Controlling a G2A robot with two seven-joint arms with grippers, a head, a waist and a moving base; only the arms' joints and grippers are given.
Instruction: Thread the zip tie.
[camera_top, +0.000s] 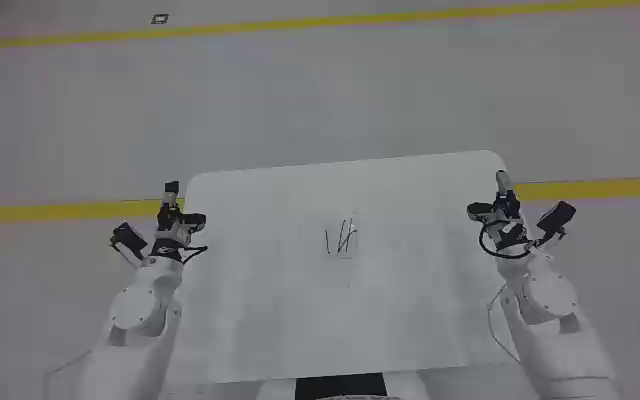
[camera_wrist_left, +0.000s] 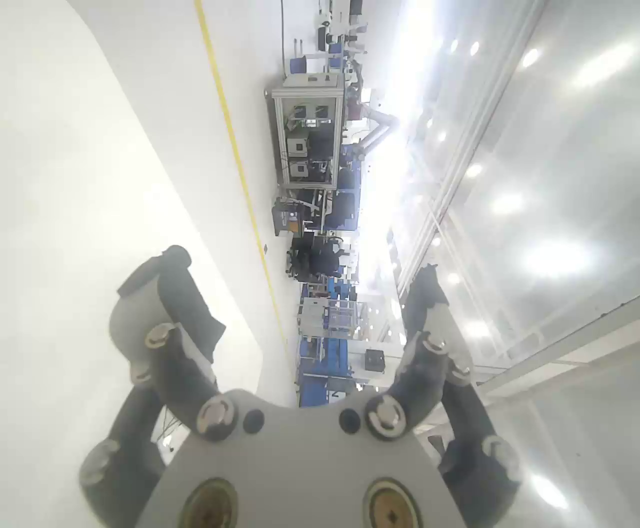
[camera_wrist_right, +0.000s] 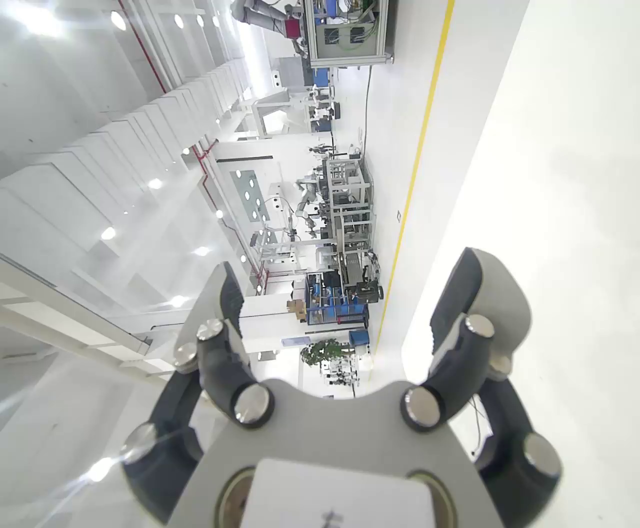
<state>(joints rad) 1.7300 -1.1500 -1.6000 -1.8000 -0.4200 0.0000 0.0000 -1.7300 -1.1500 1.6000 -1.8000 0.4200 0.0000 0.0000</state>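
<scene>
Left pincer (camera_wrist_left: 300, 270) hangs released at one tabletop (camera_top: 300, 320) edge. Right pincer (camera_wrist_right: 347, 272) is likewise released at the opposite edge. Between them, well apart from both, lie thin dark zip ties (camera_top: 342, 238). A yellow floor stripe (camera_top: 60, 211) runs beyond.

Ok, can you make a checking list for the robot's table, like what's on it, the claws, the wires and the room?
Surface: white table with rounded far corners.
Job's things: zip ties, thin dark strips lying near the table's middle, too small to count; neither gripper touches them.
Clutter: nothing seen.
Grippers: left gripper open, holding nothing, by the table's left edge; right gripper open, holding nothing, by its right edge.
Cables: black cable looped at the right wrist; dark cable at the left wrist.
Surroundings: yellow floor lines on a pale floor; machines in the hall behind.
</scene>
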